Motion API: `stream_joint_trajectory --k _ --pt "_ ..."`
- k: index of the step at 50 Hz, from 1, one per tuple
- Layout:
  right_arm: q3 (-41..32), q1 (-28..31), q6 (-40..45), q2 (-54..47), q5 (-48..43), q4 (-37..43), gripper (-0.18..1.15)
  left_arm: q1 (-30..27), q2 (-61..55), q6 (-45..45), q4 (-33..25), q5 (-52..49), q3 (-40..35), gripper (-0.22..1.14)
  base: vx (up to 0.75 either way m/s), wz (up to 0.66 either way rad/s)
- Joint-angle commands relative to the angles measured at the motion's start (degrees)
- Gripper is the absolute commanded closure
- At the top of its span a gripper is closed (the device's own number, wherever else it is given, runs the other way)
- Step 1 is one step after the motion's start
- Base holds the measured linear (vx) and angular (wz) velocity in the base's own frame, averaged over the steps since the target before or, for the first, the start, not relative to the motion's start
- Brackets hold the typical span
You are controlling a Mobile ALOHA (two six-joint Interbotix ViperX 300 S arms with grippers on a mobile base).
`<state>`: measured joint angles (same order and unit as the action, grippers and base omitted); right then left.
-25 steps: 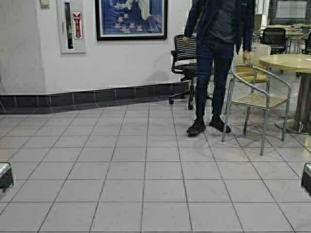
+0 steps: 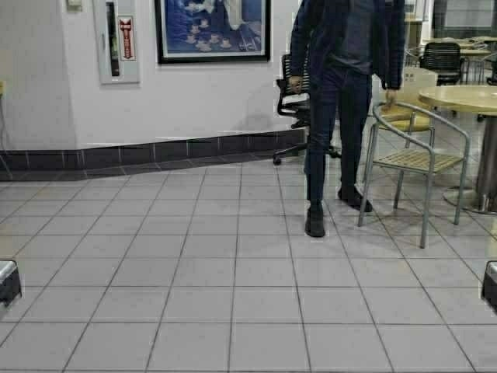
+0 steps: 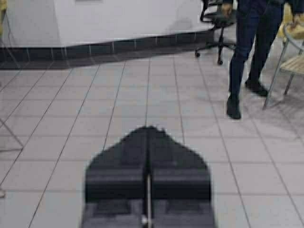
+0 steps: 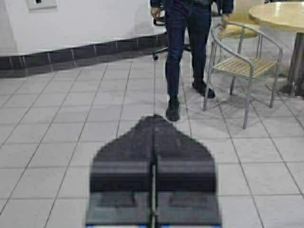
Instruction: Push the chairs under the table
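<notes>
The table is in view at the right. Of the chairs, one yellow-tan chair shows partly behind the grey armchair, at the far right. A yellow sliver and thin metal legs sit at the edge of the left wrist view; I cannot tell what they belong to. My left gripper is shut and empty, held low over bare floor tiles. My right gripper is also shut and empty, pointing towards a person's feet. In the high view only the arm tips show, at the left and right edges.
A person in dark clothes stands mid-step on the tiles ahead, right of centre. Beside them are a grey slatted armchair, a round yellow pedestal table and a black wheeled office chair. A white wall with a dark baseboard closes the back.
The person has stepped forward, one foot now nearer to me. The whole scene has shifted slightly to the right, so the robot has moved a little. Both grippers stay as they were.
</notes>
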<state>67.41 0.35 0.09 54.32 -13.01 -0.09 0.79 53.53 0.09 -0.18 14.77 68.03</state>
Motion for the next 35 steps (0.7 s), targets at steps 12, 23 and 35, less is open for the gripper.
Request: stream_joint_trajectory --k 12,23,35 --pt "-1.4 0.2 0.3 -3.7 0.6 -0.1 0.93 0.0 -4.7 0.1 0.1 0.4 -1.3 0.89 0.13 0.10" --pt "-2.2 0.2 1.2 -3.4 2.6 0.0 0.93 0.0 -4.7 -0.2 0.1 0.3 -1.1 0.89 0.18 0.12" --pt "-2.8 0.2 3.9 -3.1 4.0 0.0 0.93 0.0 -4.7 0.1 0.1 0.3 -0.8 0.89 0.22 0.08"
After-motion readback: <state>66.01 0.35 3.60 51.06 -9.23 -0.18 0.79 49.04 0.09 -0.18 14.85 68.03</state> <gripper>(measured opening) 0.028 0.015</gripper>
